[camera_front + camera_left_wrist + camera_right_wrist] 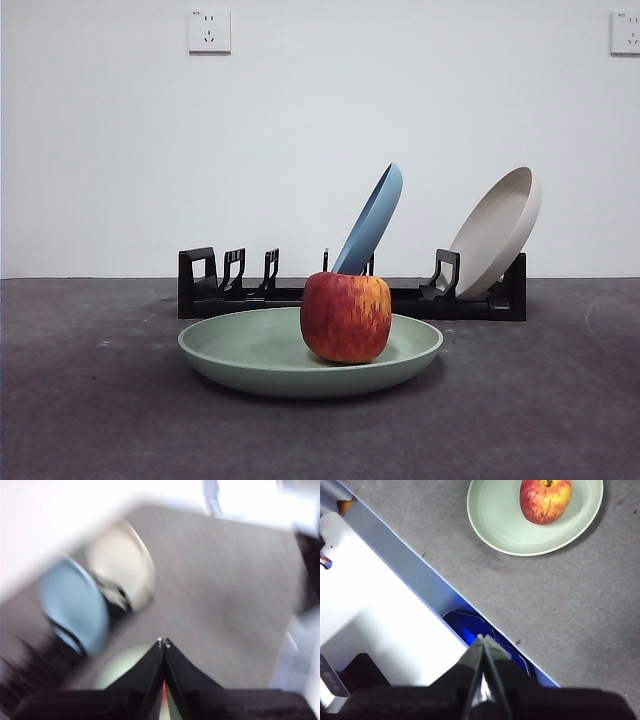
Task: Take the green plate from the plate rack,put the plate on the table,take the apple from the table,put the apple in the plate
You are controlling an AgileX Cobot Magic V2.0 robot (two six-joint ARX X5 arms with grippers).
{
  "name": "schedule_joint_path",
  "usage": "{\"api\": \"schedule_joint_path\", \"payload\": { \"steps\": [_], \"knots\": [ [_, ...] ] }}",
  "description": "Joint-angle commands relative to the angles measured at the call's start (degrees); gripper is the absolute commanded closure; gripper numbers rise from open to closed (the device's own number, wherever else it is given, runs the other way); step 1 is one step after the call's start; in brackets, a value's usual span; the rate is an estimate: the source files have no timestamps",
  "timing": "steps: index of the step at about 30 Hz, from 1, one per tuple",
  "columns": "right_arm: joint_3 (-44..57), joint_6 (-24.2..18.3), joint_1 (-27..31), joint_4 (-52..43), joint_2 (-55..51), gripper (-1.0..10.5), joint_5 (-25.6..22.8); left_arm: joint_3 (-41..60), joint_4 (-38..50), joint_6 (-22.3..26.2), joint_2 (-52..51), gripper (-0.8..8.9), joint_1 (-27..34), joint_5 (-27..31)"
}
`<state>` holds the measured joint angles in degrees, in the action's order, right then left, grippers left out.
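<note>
1. The apple (pixel 345 317) sits upright inside the green plate (pixel 250 350), a little off the plate's middle, and the plate lies flat on the tabletop (pixel 90 420).
2. Just behind the plate stands the plate rack (pixel 205 290), holding a blue plate (pixel 371 220) and a beige plate (pixel 497 232), both tilted.
3. The left pincer (pixel 163 643) hangs high up, away from the plate, with tips pressed together, holding nothing.
4. The right pincer (pixel 484 643) is also pressed together and empty, well apart from the plate, beyond the tabletop edge.
5. I judge the task finished; the right arm is nearer to the apple.
</note>
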<state>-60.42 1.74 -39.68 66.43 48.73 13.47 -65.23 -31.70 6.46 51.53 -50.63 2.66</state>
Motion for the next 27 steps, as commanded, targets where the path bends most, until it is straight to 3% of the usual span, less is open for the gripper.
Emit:
{"api": "schedule_joint_path", "payload": {
  "steps": [1,6,11,17,27],
  "knots": [
    [0.2,0.3,-0.1,-0.1,-0.2,9.6,-0.1,1.3,6.7,2.8,-3.6,8.17,10.3,-4.2],
    [0.2,0.3,-0.1,-0.1,-0.2,9.6,-0.1,9.2,17.3,2.8,-12.3,8.17,24.5,-6.1],
    [0.2,0.3,-0.1,-0.1,-0.2,9.6,-0.1,23.7,26.4,2.8,-24.0,8.17,33.7,-4.2],
    [0.2,0.3,-0.1,-0.1,-0.2,9.6,-0.1,41.8,34.2,1.2,-35.7,8.17,39.9,-2.8],
    [0.2,0.3,-0.1,-0.1,-0.2,9.6,-0.1,59.3,34.4,-5.0,-47.0,8.17,45.7,-2.8]
  ]
}}
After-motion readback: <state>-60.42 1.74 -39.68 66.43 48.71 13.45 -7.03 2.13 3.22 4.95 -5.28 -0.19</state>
